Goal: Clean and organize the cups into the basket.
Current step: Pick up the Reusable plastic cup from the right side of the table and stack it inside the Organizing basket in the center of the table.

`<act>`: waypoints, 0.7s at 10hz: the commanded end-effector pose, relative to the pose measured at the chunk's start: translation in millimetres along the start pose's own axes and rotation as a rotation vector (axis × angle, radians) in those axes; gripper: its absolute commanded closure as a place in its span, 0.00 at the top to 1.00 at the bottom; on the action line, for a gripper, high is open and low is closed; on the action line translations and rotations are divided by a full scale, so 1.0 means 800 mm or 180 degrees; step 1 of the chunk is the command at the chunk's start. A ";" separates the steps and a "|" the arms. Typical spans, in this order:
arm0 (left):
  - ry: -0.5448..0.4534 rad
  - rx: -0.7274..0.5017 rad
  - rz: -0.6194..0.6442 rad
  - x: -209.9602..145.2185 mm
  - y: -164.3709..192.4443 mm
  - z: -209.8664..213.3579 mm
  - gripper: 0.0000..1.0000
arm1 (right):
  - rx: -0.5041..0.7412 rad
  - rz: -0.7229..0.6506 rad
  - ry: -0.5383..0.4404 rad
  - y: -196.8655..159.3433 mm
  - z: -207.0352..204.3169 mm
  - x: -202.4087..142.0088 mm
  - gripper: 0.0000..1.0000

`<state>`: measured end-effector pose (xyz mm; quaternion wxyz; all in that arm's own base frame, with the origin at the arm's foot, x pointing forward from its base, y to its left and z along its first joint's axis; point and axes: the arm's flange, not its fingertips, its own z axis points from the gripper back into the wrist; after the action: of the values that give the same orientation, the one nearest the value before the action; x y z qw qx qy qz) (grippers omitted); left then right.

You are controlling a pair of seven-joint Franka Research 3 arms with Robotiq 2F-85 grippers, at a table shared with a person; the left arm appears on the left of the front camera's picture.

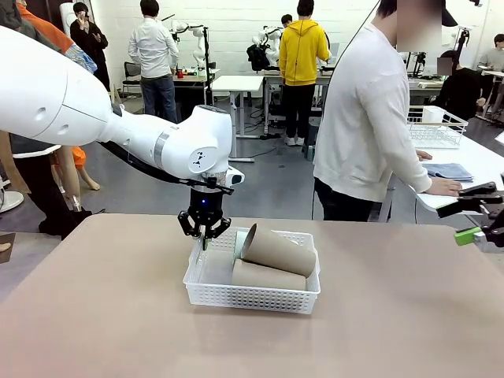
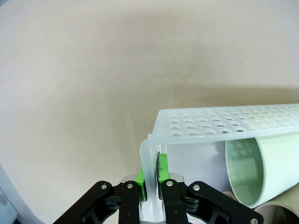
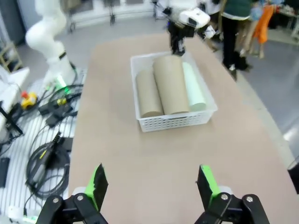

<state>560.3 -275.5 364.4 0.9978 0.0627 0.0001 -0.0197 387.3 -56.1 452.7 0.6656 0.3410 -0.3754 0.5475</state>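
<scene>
The white lattice basket [image 1: 236,295] sits mid-table and holds three cups lying on their sides. One tan cup [image 1: 279,250] rests on top of another tan cup [image 1: 268,276], and the mint-green cup [image 1: 239,244] lies behind them. My left gripper [image 1: 205,234] points down at the basket's far-left corner. In the left wrist view, my left gripper [image 2: 152,175] is shut on the basket's rim [image 2: 224,121], with the mint cup [image 2: 261,168] just inside. My right gripper [image 3: 152,184] hangs open and holds nothing, well back from the basket [image 3: 173,122], and it also shows at the table's right edge [image 1: 476,216].
A person [image 1: 370,118] stands beyond the far edge, turned to a side table with a hand by a blue cloth [image 1: 449,171] and a white wire basket [image 1: 437,126]. Cables and gear [image 3: 42,140] lie on a ribbed metal platform beside the table.
</scene>
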 end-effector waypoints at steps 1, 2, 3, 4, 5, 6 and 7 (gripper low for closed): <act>-0.0024 0.0033 -0.0011 0.000 0.001 0.001 0.00 | -0.0159 -0.0155 -0.0367 -0.003 -0.002 -0.032 1.00; -0.0024 0.0033 -0.0011 0.000 0.001 0.001 0.00 | -0.0192 -0.0279 -0.0367 -0.005 -0.003 -0.050 1.00; -0.0024 0.0033 -0.0011 0.000 0.001 0.001 0.00 | -0.0177 -0.0347 -0.0340 -0.007 -0.005 -0.056 1.00; -0.0024 0.0033 -0.0011 0.000 0.001 0.001 0.00 | -0.0146 -0.0398 -0.0232 -0.010 -0.008 -0.053 1.00; -0.0024 0.0033 -0.0011 0.000 0.001 0.001 0.00 | -0.0172 -0.0352 -0.0280 -0.003 0.006 -0.052 1.00; -0.0024 0.0033 -0.0011 0.000 0.001 0.001 0.00 | -0.0172 -0.0352 -0.0280 -0.003 0.006 -0.052 1.00; -0.0024 0.0033 -0.0011 0.000 0.001 0.001 0.00 | -0.0172 -0.0352 -0.0280 -0.003 0.006 -0.052 1.00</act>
<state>560.3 -275.5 364.4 0.9978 0.0628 0.0001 -0.0197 386.3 -80.8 414.6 0.6905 0.3671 -0.3946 0.4824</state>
